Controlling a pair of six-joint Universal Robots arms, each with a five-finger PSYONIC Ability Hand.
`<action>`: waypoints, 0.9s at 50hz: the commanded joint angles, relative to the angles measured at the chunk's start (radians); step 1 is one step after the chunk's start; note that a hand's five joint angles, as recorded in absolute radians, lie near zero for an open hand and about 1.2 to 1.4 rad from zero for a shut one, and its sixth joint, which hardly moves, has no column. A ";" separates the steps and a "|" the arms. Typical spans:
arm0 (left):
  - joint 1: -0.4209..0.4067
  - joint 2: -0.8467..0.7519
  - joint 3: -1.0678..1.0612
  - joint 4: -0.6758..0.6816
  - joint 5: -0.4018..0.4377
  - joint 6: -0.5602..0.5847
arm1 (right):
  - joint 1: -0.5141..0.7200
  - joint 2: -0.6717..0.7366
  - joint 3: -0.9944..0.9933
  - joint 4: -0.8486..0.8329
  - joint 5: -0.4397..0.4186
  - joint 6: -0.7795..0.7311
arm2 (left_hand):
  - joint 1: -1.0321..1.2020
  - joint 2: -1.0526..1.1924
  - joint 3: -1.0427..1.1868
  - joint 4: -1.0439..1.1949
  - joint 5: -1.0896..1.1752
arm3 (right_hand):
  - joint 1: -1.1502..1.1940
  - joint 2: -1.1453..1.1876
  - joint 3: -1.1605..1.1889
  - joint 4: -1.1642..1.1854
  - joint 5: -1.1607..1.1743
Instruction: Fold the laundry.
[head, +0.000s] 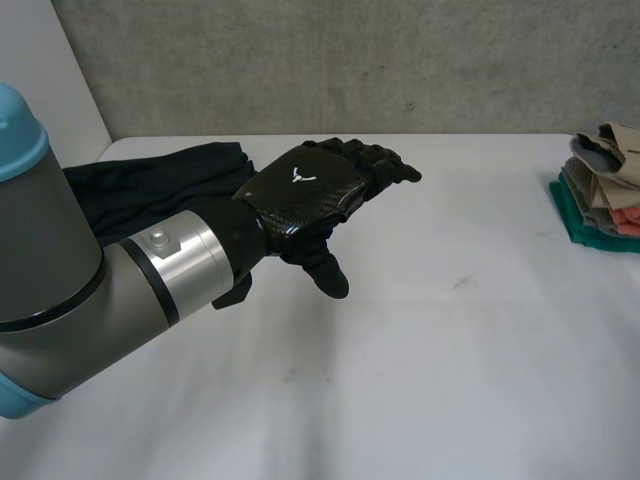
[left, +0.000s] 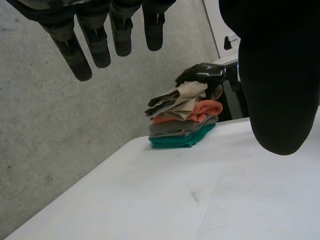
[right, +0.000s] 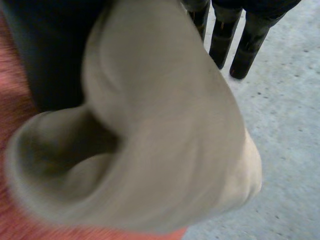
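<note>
A dark garment (head: 150, 180) lies crumpled at the table's back left, partly behind my left arm. My left hand (head: 310, 195) hovers over the middle of the table, open, fingers (left: 100, 45) straight and holding nothing. At the table's right edge stands a stack of folded clothes (head: 595, 205), which in the left wrist view (left: 182, 127) shows teal, grey and coral layers. A beige cloth (left: 175, 102) lies on top of it. My right hand (left: 202, 72) sits at the stack's top, the beige cloth (right: 165, 125) bulging between its thumb and fingers (right: 240, 47).
A grey concrete wall (head: 350, 60) runs behind the white table (head: 450, 350). The coral cloth (right: 10, 100) lies right under the beige one.
</note>
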 joint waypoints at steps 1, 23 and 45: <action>-0.001 0.014 -0.001 0.000 0.000 0.000 | -0.007 -0.138 0.104 0.058 0.142 -0.002 | 0.008 -0.006 -0.013 -0.005 -0.023 | -0.055 -0.082 -0.084 -0.093 -0.158; -0.004 0.032 -0.001 0.009 0.000 -0.043 | -0.317 -0.334 0.173 0.471 0.297 -0.416 | 0.010 -0.003 -0.011 -0.002 -0.020 | -0.055 -0.082 -0.084 -0.093 -0.158; 0.051 0.063 0.026 0.078 -0.150 -0.041 | 0.230 -0.897 0.513 0.229 0.409 -0.035 | 0.025 0.012 0.004 0.012 -0.005 | -0.055 -0.082 -0.084 -0.093 -0.158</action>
